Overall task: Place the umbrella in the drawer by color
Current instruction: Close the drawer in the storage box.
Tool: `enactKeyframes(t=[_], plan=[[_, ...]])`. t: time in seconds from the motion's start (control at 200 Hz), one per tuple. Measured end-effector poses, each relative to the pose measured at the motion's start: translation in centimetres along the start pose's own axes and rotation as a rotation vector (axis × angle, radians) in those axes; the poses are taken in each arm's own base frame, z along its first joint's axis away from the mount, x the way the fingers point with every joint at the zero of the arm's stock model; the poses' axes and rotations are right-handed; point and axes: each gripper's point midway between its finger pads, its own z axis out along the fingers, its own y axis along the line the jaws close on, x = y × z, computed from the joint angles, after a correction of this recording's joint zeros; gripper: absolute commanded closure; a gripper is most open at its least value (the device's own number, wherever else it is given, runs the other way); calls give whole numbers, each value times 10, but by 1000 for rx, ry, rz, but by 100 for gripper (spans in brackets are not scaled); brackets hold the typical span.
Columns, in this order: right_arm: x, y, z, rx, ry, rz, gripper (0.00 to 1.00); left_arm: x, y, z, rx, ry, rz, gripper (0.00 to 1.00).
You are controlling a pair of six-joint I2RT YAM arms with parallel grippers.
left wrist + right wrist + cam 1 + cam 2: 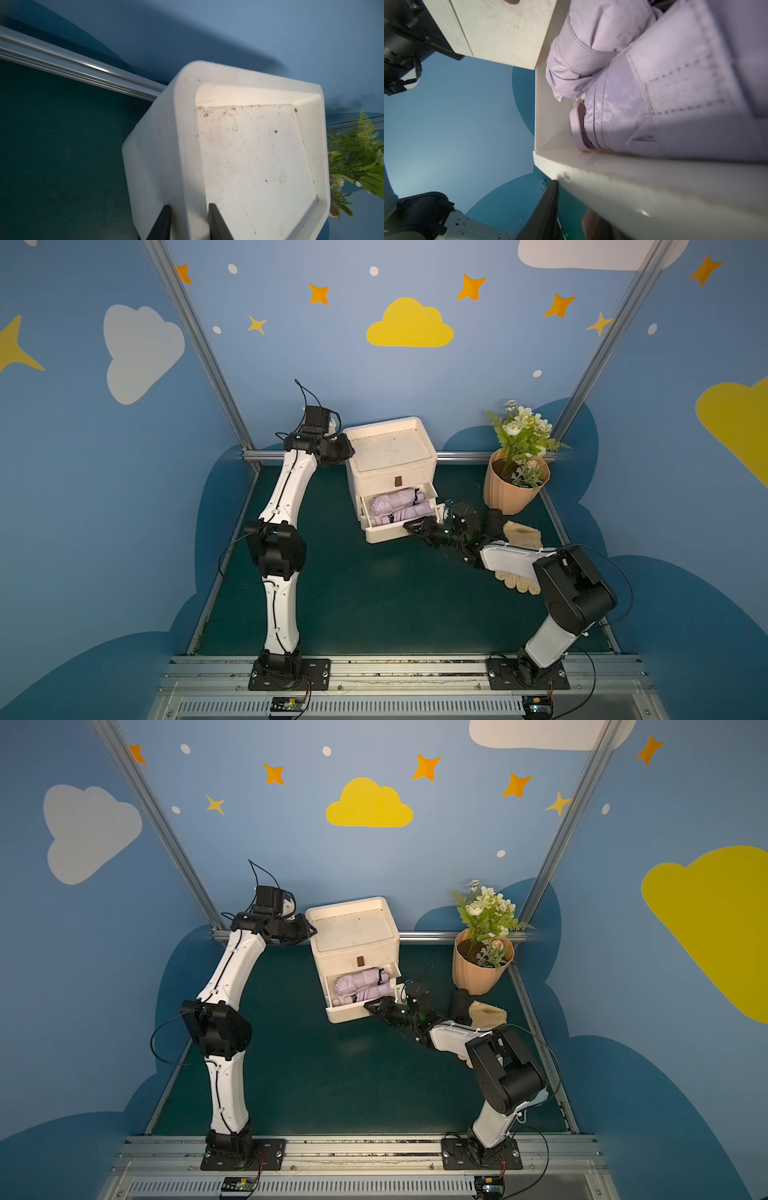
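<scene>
A white cabinet point(390, 448) point(353, 928) point(249, 155) stands at the back of the green table. Its lower drawer point(384, 535) point(347, 1016) point(654, 187) is pulled out, with folded purple umbrellas point(395, 504) point(359, 984) point(654, 83) lying inside. My left gripper point(347, 452) point(309, 930) point(189, 204) is shut on the cabinet's left top rim, one finger on each side. My right gripper point(411, 526) point(372, 1006) is at the drawer's front panel. One finger point(550, 207) shows beside the brown handle point(591, 224); the other is hidden. A cream glove point(523, 533) point(488, 1013) lies under my right arm.
A potted plant point(515, 489) point(482, 969) point(363, 149) stands at the back right, close to my right arm. The upper drawer is closed, with a brown handle point(398, 481). Metal rails point(457, 456) edge the table.
</scene>
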Motion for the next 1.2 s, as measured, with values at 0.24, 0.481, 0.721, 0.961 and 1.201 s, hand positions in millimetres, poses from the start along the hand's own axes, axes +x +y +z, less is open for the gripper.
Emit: enactKeyframes(t=[0.24,0.481,0.721,0.961,1.201], plan=[[-12,1,6,27,-23,-32,91,-3,1,0,-4,-13,6,80],[-26,2,14,49,-49,-63,93,-3,0,-1,-3,-14,10,83],[-43,0,28,61,-84,-82,93,-3,0,-2,-3,-16,11,84],[-58,-1,42,31,-173,-120,92,-3,-1,-3,-3,-18,17,85],[-73,0,56,6,-278,-149,91,-3,-2,-3,-5,-21,28,85]])
